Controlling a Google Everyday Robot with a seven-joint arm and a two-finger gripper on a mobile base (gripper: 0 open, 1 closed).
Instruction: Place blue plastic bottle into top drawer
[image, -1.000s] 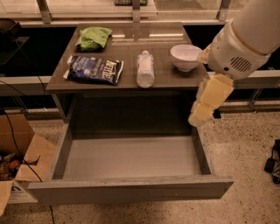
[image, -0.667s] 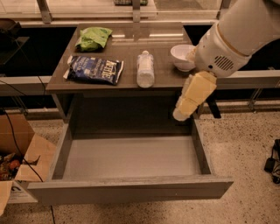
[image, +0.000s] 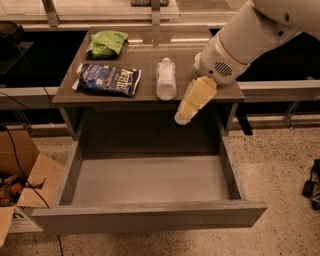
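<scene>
At the far left, an open cardboard box (image: 22, 172) sits on the speckled floor, with a thin black cable running down in front of it. To its right stands the table (image: 70, 92). On it, a crumpled green bag (image: 106, 43) lies near the back left corner. A dark blue chip bag (image: 107, 80) lies flat in front of it, close to the table's front edge.

Right of the chip bag, and apart from it, the blue plastic bottle (image: 166, 79) lies on its side on the tabletop. Its cap points toward the back and its base is near the front edge. It is not in the drawer.

Below the table, the top drawer (image: 150, 218) is pulled well out toward the camera, showing its light grey floor and its plain grey front panel.

Just right of the bottle, the gripper (image: 183, 117) hangs over the table's front edge. It is a pale yellowish piece slanting down and to the left, and its tip shows against the dark gap above the back of the drawer. It is near the bottle but does not touch it, and it holds nothing that can be seen. Whether it is open or closed cannot be told from this angle.

The white arm (image: 247, 37) rises from the gripper toward the upper right corner, covering the right part of the tabletop. At the far right edge, a small dark object (image: 312, 184) rests on the floor.
</scene>
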